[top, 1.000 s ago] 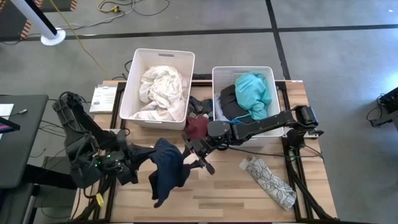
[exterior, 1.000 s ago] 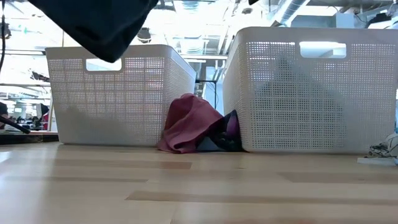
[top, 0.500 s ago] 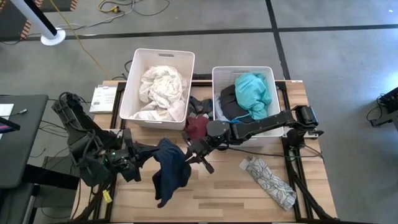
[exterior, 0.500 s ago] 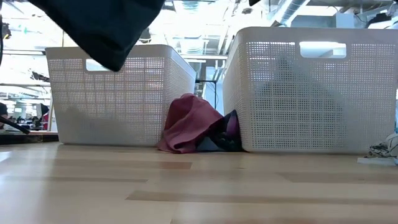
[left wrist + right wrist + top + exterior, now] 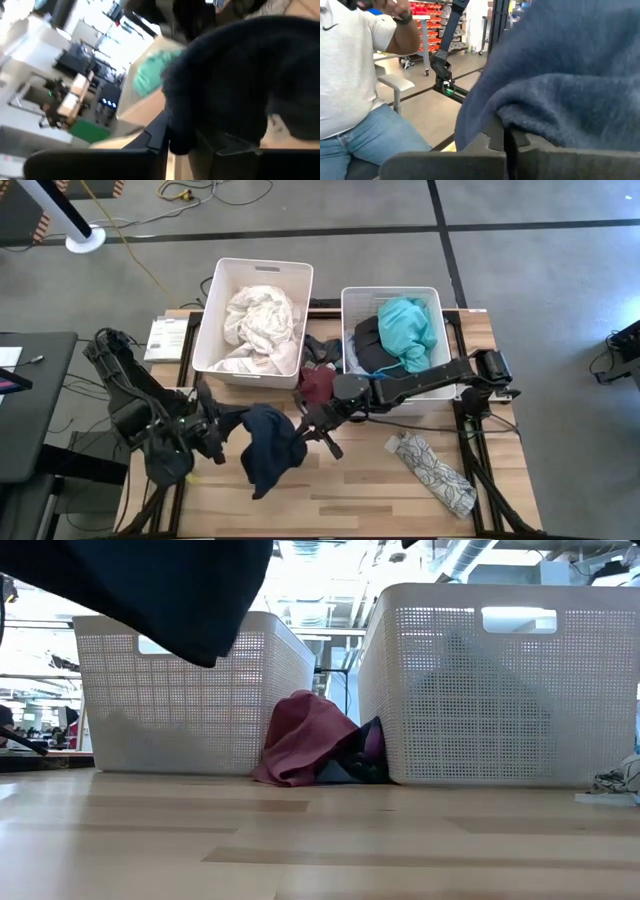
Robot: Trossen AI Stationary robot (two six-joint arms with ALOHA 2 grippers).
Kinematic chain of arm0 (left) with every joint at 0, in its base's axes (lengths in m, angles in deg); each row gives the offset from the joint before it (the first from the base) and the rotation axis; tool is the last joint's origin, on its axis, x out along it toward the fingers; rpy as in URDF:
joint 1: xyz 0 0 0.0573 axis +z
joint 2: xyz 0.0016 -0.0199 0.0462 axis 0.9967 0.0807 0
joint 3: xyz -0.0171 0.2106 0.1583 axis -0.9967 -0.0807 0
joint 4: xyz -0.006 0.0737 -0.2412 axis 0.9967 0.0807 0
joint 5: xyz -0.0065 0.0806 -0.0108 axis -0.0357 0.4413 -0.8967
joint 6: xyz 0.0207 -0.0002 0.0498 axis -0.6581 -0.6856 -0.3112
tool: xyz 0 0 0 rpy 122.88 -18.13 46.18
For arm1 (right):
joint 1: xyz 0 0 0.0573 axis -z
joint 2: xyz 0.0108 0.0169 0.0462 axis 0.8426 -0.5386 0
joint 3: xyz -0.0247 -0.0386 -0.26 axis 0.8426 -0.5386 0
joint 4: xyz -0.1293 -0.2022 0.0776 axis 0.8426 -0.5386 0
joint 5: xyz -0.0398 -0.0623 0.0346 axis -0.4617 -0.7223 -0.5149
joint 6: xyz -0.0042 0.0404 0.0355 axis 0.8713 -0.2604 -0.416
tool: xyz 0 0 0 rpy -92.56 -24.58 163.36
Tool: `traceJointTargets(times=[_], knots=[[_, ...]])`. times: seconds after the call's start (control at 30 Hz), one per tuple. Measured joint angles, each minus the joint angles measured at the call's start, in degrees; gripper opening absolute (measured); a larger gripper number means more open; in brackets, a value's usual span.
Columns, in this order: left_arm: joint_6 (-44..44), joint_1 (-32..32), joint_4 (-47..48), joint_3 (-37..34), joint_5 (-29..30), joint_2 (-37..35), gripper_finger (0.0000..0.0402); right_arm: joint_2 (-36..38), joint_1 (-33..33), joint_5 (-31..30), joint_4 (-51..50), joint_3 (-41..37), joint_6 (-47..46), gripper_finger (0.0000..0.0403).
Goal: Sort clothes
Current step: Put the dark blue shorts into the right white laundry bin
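A navy garment (image 5: pixel 270 448) hangs between my two grippers above the table's middle; its lower part fills the top left of the low view (image 5: pixel 150 590). My left gripper (image 5: pixel 228 425) is opening on its left side and my right gripper (image 5: pixel 308 427) is shut on its right side. A maroon garment (image 5: pixel 305 740) lies on the table, in the gap between the two white bins. White clothes (image 5: pixel 262 325) fill the left bin. A teal garment (image 5: pixel 408 330) and a black one (image 5: pixel 368 345) lie in the right bin. A white patterned garment (image 5: pixel 432 472) lies on the table at the near right. My left gripper is letting go of a bunched fold at the navy garment's left side (image 5: pixel 177 140) between its two fingers, reaching in level from the table's left. The cloth hangs below, clear of the table. My right gripper pinches a thin fold at the garment's right side (image 5: pixel 515 117) between its shut fingers, coming from the table's right. The cloth drapes over the fingertips.
The left bin (image 5: pixel 215 310) and right bin (image 5: pixel 348 330) stand side by side along the far edge. A white booklet (image 5: pixel 165 337) lies left of the left bin. A person (image 5: pixel 355 75) sits beyond the table's left side. Bare wood lies under the garment (image 5: pixel 320 840).
My right gripper has shut on the navy garment's right side. My left arm has swung a little toward the far right while holding the garment. The garment has bunched up between the two grippers, and its lower part hangs lower in the low view.
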Motion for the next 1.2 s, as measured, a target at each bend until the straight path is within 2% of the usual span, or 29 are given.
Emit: traceJointTargets(times=[0.23, 0.4, 0.63, 0.77, 0.97, 1.2], knots=[[21.0, 0.0, 15.5, 0.0, -5.0, 0.0, 0.0094, 1.7, -0.1, 0.1, 1.7, 0.0, 2.0, 0.0000], [28.8, -1.7, 20.1, 0.0, -5.7, 0.0, 0.0132, 4.9, -0.1, 0.0, 1.1, 0.0, 4.2, 0.0000], [33.3, -3.2, 20.2, -0.8, -5.7, 0.0, 0.0203, 10.0, -0.1, -1.4, -2.1, 0.0, 9.0, 0.0000], [36.1, -3.3, 19.9, -4.2, -5.8, 0.0, 0.0229, 13.7, -0.1, -5.7, -5.5, 0.0, 11.2, 0.0000], [39.0, -3.3, 15.8, -11.4, -5.8, 0.0, 0.0235, 19.5, 1.0, -13.8, -11.0, 0.0, 12.2, 0.0000], [37.3, -3.3, 3.2, -20.3, -5.9, 0.0, 0.0234, 25.5, 3.3, -24.2, -17.6, 0.0, 11.9, 0.0000]])
